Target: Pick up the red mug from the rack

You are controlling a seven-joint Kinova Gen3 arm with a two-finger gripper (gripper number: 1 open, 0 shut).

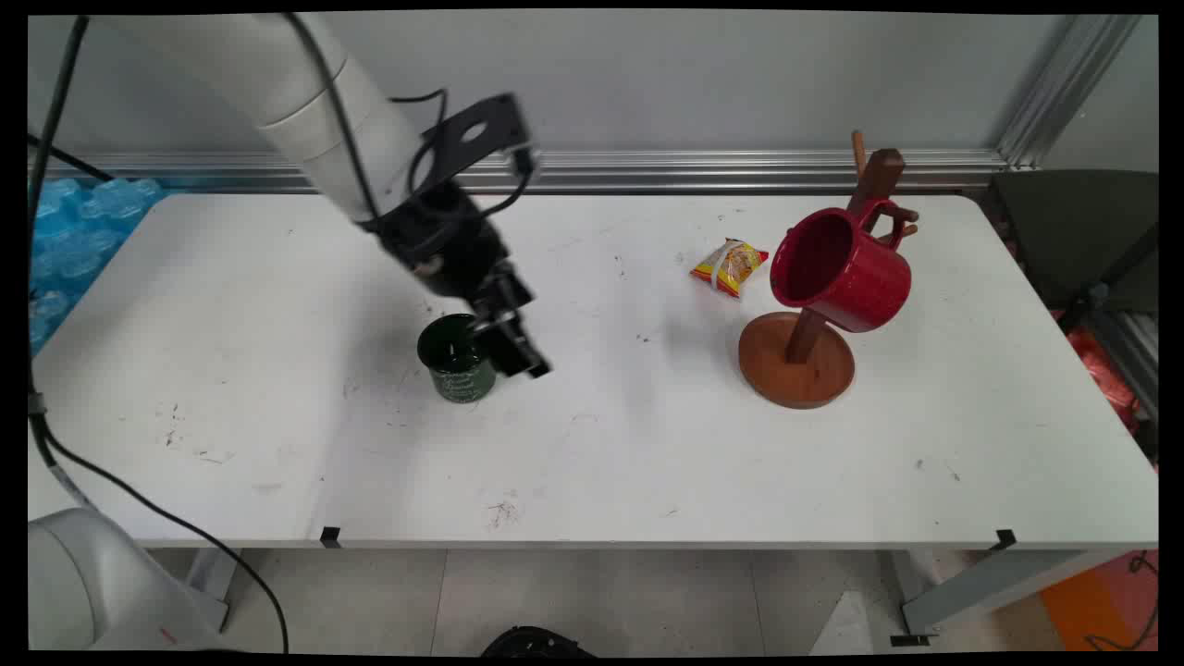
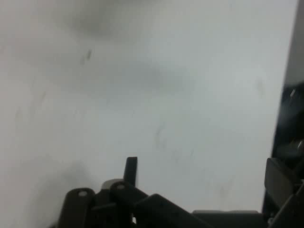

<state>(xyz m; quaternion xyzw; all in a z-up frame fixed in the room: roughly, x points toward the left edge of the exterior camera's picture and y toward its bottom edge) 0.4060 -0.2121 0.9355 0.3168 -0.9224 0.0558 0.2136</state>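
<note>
Gripper [image 1: 504,342] sat well above the dark green cup's [image 1: 455,368] rim; pincers open. Cup looked rigid, light, probably slippery; rim seemed best hold.

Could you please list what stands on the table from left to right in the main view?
Dark green cup with the gripper well above its rim → yellow snack packet → red mug hanging on the wooden mug stand.
</note>
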